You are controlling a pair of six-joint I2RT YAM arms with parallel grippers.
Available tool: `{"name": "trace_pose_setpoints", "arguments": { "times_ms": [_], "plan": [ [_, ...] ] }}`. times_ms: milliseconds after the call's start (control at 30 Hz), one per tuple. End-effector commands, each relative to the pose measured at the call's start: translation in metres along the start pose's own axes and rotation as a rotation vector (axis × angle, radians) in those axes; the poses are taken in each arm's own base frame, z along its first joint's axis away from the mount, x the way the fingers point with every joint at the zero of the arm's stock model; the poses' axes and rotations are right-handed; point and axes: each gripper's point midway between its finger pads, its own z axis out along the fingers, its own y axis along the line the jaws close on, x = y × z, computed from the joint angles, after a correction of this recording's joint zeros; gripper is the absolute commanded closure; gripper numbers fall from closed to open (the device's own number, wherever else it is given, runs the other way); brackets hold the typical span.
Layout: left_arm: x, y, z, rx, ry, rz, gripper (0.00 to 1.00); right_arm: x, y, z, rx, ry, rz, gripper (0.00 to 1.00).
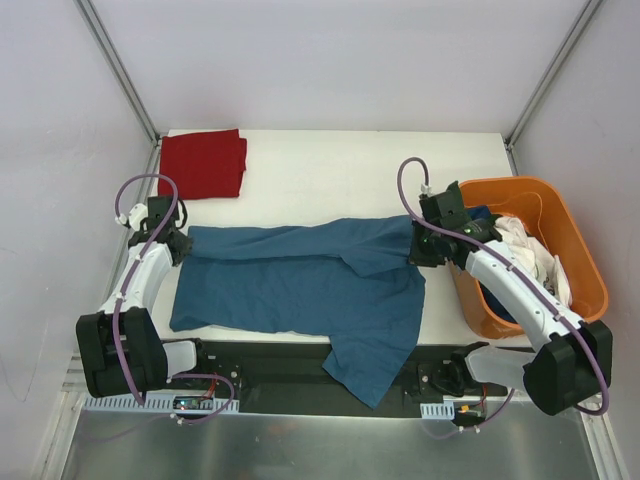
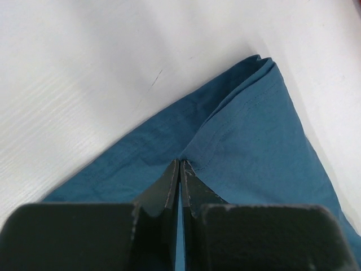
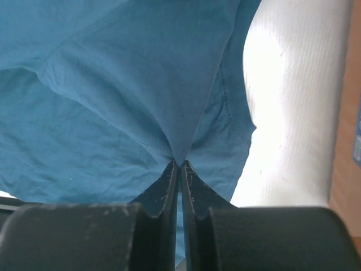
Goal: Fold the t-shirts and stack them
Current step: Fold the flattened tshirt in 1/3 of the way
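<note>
— Red shirt (image 1: 203, 163) lies folded at the far left corner of the surface (image 1: 330, 185); one item done, in my judgement.
— And the blue shirt (image 1: 300, 285)?
— Mid-surface, partly folded, one flap overhanging the near edge. Left fingers (image 2: 162, 191) and right fingers (image 3: 161, 191) each clenched on its cloth, at opposite ends.
— Remaining?
— More shirts (image 1: 527, 250) heaped in the orange basket (image 1: 510, 186), unfolded.
</note>
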Motion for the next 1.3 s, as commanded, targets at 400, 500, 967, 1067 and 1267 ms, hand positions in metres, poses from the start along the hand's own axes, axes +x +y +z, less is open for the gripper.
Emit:
{"name": "trace_pose_setpoints", "arguments": {
  "times_ms": [400,500,967,1067,1267],
  "plan": [
    [-0.006,-0.004,-0.023,0.05,0.007,-0.07,0.0,0.038,-0.001,-0.021,0.068,0.128,-0.032,0.02],
    [-0.009,-0.022,-0.037,0.141,0.027,-0.079,0.01,0.018,0.012,-0.022,0.026,0.076,-0.045,0.04],
    [0.031,-0.107,-0.011,0.442,0.326,0.049,0.01,-0.056,0.082,0.084,-0.052,0.11,-0.068,0.03],
    [0.032,-0.11,0.013,0.399,0.332,0.07,0.01,-0.058,0.081,0.107,-0.023,0.14,-0.064,0.03],
    [0.015,-0.116,0.05,0.306,0.281,0.087,0.01,-0.056,0.047,0.14,0.078,0.189,-0.003,0.03]
  ]
}}
